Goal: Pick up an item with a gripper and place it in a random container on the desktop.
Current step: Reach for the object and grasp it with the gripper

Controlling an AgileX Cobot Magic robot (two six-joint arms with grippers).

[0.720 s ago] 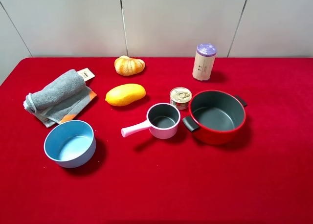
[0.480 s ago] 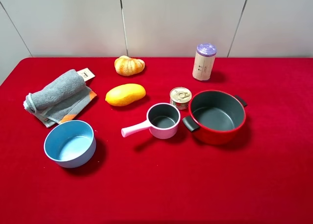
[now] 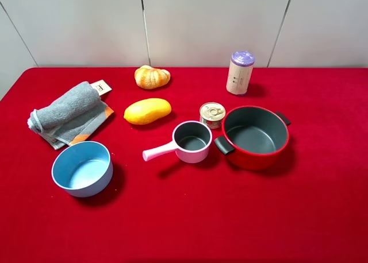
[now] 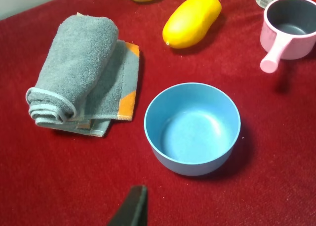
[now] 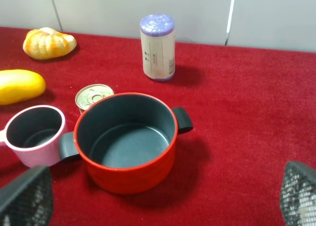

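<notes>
The item, a beige printed cylinder with a lilac crinkled top (image 3: 240, 72), stands upright at the back of the red table, behind the red pot; it also shows in the right wrist view (image 5: 157, 47). The container, a light blue bowl (image 3: 82, 168), sits empty at the front left and shows close in the left wrist view (image 4: 192, 128). No arm shows in the exterior high view. My right gripper (image 5: 162, 191) is open and empty, its fingers wide apart short of the red pot. Of my left gripper (image 4: 132, 209) only one dark fingertip shows, short of the bowl.
A red two-handled pot (image 3: 255, 137), a pink handled saucepan (image 3: 191, 142) and a short silver can (image 3: 212, 114) stand mid-table. A yellow mango (image 3: 148, 111) and an orange bun (image 3: 152, 77) lie behind them. A rolled grey towel (image 3: 66, 112) lies at the left.
</notes>
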